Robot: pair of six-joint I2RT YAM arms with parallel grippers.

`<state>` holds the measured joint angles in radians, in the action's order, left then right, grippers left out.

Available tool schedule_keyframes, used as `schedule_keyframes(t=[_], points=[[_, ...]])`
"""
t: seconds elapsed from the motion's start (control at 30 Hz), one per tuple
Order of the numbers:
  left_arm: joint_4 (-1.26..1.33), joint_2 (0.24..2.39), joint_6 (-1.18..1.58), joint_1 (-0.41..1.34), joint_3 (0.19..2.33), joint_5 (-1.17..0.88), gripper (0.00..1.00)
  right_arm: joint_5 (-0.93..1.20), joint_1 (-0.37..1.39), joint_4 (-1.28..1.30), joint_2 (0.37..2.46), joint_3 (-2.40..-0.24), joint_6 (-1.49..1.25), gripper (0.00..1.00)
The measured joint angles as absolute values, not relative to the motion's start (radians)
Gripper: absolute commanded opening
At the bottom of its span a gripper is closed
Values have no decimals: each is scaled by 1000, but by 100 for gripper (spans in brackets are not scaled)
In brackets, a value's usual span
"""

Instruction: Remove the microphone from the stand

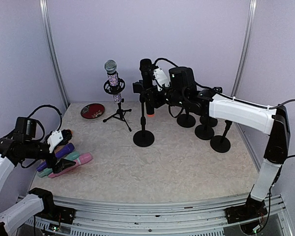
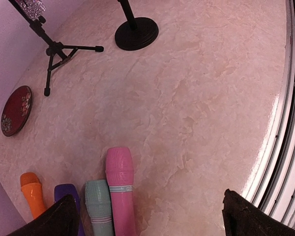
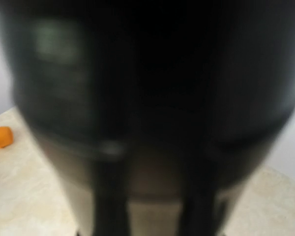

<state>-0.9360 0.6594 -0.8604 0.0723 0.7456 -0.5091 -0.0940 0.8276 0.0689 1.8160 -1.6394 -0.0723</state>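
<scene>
A black microphone (image 1: 146,73) with an orange tail end (image 1: 150,115) sits in the clip of a round-base stand (image 1: 143,138) at mid-table. My right gripper (image 1: 145,90) is at the microphone's body, one finger on each side, and looks shut on it. In the right wrist view the microphone (image 3: 152,73) fills the frame as a dark blur, and the fingers cannot be made out. My left gripper (image 1: 65,150) is open and empty, low over the table at the left (image 2: 150,216).
A glittery microphone (image 1: 112,78) stands in a tripod stand (image 1: 119,116) beside a red plate (image 1: 92,110). Four empty round-base stands (image 1: 204,132) stand at right. Orange (image 2: 33,192), purple, teal (image 2: 98,204) and pink (image 2: 121,187) microphones lie under my left gripper.
</scene>
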Motion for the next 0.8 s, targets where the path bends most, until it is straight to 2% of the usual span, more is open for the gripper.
schedule_keyframes(t=[0.4,0.8], points=[[-934,743,-874,72,797,-620,99,-123,954,23,1625,-1407,-105,0],[-902,788,-856,72,881,-756,99,-66,998,-15,1580,-1343,-91,0]])
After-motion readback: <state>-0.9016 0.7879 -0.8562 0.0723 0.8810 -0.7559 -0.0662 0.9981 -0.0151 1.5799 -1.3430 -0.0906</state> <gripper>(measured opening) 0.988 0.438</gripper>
